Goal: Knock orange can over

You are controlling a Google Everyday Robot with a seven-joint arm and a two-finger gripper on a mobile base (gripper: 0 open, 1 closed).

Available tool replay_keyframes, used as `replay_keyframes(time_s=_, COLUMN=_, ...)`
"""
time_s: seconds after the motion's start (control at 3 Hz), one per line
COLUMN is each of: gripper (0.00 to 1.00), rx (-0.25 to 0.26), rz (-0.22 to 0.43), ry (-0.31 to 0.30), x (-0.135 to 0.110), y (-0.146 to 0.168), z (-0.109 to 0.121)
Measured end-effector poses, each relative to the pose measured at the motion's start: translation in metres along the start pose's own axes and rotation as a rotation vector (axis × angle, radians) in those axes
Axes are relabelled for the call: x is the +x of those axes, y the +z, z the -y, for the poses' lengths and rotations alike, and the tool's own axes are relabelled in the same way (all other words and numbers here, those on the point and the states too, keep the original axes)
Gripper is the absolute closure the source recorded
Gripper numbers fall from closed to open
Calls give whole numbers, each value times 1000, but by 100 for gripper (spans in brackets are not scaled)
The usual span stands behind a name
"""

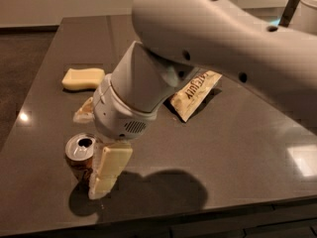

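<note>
Hanging low over the front-left of the worktop (237, 148), the tool (95, 150) is spread wide and holds nothing. One cream finger (111, 165) hangs above the surface just right of the orange can (79, 155). The other finger (84, 111) shows behind the can, by the wrist housing. The can stands upright near the front-left edge with its silver top up. It is right against the near finger, but contact cannot be confirmed.

Judged step: fingers closing by the can, can not yet tipped. The next move likely calls for bringing the fingers over the can as they close. A push high on the can should topple it rather than slide it. Risk: the can sits near the front edge and could roll off once it is down.

The snack bag (194, 93) lies mid-worktop, partly under the arm (208, 29). The sponge (82, 78) sits at back-left. Both are well apart from the can.
</note>
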State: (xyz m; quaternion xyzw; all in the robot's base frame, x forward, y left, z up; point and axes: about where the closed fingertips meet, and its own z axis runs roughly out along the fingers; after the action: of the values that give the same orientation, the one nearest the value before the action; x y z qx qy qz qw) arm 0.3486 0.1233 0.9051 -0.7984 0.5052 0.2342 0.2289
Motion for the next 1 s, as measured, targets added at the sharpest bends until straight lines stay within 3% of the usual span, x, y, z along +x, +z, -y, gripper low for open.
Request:
replay_keyframes(time_s=0.67, gripper=64, rx=-19, rz=22, ry=3, x=2, y=-2, z=-1)
replay_keyframes(time_s=1.0, gripper=87, rx=6, rz=-9, ry=37, x=12, y=-30, z=12)
